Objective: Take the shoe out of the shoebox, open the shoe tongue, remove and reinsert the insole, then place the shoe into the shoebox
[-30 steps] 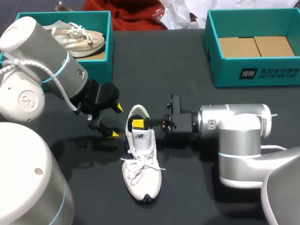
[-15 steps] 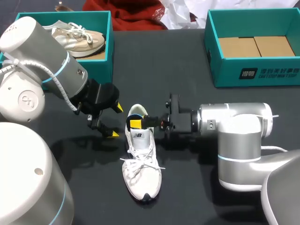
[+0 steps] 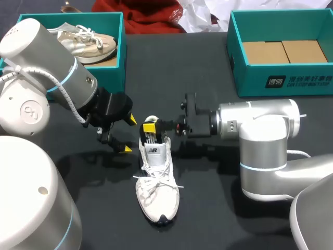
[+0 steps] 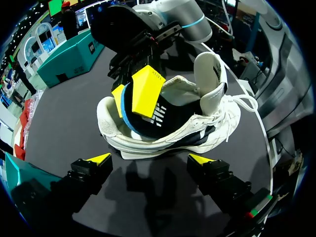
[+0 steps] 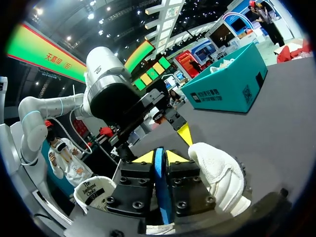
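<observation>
Our right claw clamps the insole inside the shoe; our left claw gapes at its nine o'clock.

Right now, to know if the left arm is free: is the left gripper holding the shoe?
No, the left gripper stands open with the white shoe ahead of its fingers, untouched.

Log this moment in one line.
step: insole removal | right end effector: shut on insole | left end effector: open, beside shoe | shoe: on table
</observation>
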`<move>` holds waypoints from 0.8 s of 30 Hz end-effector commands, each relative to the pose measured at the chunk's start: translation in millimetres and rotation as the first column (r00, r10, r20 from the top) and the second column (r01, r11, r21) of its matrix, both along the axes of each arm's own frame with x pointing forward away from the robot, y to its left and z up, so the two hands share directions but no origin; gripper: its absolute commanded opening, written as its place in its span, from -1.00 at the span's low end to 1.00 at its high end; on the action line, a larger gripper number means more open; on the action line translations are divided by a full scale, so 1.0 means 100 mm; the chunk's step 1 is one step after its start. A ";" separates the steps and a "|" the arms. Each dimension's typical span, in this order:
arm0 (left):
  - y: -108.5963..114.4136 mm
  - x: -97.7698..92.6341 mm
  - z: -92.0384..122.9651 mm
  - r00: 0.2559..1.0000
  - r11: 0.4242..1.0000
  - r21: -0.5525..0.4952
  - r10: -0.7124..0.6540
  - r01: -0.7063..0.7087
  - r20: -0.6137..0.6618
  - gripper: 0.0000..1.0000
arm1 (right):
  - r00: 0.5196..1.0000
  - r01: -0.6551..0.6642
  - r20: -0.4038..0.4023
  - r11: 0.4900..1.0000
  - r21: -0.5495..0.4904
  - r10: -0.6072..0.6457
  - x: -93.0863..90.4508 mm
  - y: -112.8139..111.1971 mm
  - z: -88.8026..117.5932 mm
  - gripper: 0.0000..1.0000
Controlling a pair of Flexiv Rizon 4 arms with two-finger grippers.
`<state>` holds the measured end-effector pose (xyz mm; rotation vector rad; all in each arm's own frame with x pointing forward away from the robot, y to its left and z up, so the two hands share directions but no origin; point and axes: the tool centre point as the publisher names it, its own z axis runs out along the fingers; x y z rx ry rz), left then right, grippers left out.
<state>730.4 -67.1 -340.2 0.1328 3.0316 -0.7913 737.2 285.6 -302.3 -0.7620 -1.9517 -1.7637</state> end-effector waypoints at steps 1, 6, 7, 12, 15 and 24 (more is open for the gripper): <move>-0.01 0.00 -0.01 1.000 1.000 0.000 0.000 0.000 0.001 1.00 | 1.000 -0.017 -0.023 1.000 -0.015 0.017 0.05 0.03 -0.06 -1.00; -0.01 0.00 -0.01 1.000 1.000 0.000 0.000 0.000 0.001 1.00 | 0.998 -0.006 -0.066 1.000 -0.017 0.005 0.00 0.03 -0.18 -1.00; -0.01 0.00 -0.01 1.000 1.000 0.000 0.000 0.000 0.001 1.00 | 0.997 -0.002 -0.074 1.000 -0.016 0.001 -0.01 0.02 -0.20 -1.00; -0.01 0.00 -0.01 1.000 1.000 0.000 0.000 0.000 0.001 1.00 | 0.995 0.018 -0.102 1.000 -0.018 -0.020 -0.13 0.00 -0.26 -1.00; -0.01 0.00 -0.01 1.000 1.000 0.000 0.000 0.000 0.001 1.00 | 0.993 0.027 -0.112 0.999 -0.020 -0.029 -0.19 -0.02 -0.28 -1.00; -0.01 0.00 -0.01 1.000 1.000 0.000 0.000 0.000 0.001 1.00 | 0.997 0.037 -0.067 0.999 -0.036 -0.040 -0.21 -0.04 -0.16 -0.35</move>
